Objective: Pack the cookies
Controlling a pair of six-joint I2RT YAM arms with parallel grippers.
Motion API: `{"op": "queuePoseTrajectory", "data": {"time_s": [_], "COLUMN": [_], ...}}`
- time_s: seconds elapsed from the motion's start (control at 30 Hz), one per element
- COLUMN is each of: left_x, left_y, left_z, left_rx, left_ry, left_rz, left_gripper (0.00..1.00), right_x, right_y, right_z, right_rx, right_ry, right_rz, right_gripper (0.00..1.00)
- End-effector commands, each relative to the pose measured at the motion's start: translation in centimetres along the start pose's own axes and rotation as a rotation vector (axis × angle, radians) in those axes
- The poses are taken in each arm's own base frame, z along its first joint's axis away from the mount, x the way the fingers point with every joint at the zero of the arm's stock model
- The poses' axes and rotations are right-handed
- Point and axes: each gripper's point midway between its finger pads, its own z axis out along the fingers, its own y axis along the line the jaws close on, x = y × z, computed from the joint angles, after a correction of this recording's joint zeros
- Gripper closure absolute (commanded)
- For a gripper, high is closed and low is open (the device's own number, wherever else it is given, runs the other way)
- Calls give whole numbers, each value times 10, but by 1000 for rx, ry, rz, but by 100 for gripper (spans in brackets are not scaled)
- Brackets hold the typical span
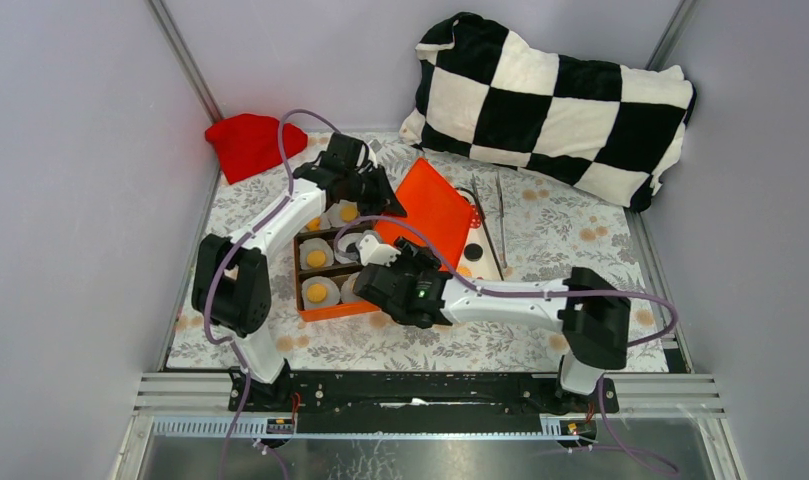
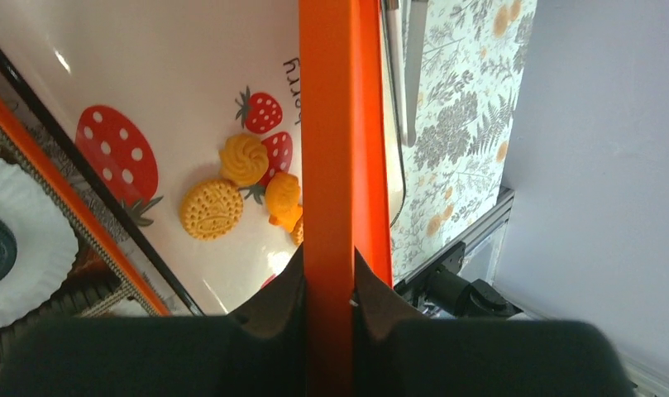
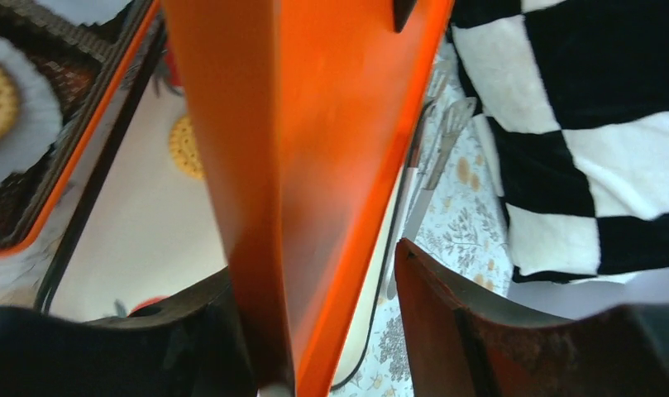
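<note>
Golden cookies (image 1: 317, 258) sit in white paper cups inside the orange box (image 1: 325, 312). More cookies (image 2: 211, 209) lie loose on a white strawberry-print tray (image 2: 174, 74), and one of these (image 3: 184, 146) also shows in the right wrist view. A black cookie (image 1: 473, 252) rests on the tray's right side. The box's orange lid (image 1: 432, 205) stands raised and tilted. My left gripper (image 2: 328, 265) is shut on the lid's edge. My right gripper (image 3: 314, 273) is open around the lid's near edge, with a gap on the right side.
Metal tongs (image 1: 495, 220) lie on the floral cloth right of the tray. A black-and-white checked pillow (image 1: 555, 100) fills the back right. A red cloth (image 1: 250, 142) lies at the back left. Grey walls close in on both sides.
</note>
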Motion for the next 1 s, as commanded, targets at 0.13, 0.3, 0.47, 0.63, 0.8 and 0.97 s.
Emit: {"op": "queuePoseTrajectory", "data": {"time_s": [0.13,0.3,0.47,0.63,0.8,0.97], "left_x": [8,-20,-71,-111,-88,-20], "left_y": [-13,-8,-30,-58,12,133], "left_z": [-32,-47,-100,-189,-225,-221], "left_rx": [21,-46,-92,-161,-516,-953], "left_ry": [-6,-115,-340,-636,-735,-689], "left_rz": [46,59,101,133,1,-185], "left_gripper": [98,70,67,58,100,100], "right_x": [-21,-23,-26,-29,-61,-90], "right_y": [-26,-43,-53,-71,-116,-160], "right_z": [9,-2,-16,-30,-67,-114], "right_rx": [259,287,221,217,155,13], "right_ry": [-55,-56,-69,-72,-172,-310], "right_rz": [103,130,214,269,431,644], "right_gripper": [84,100,100,100,100,100]}}
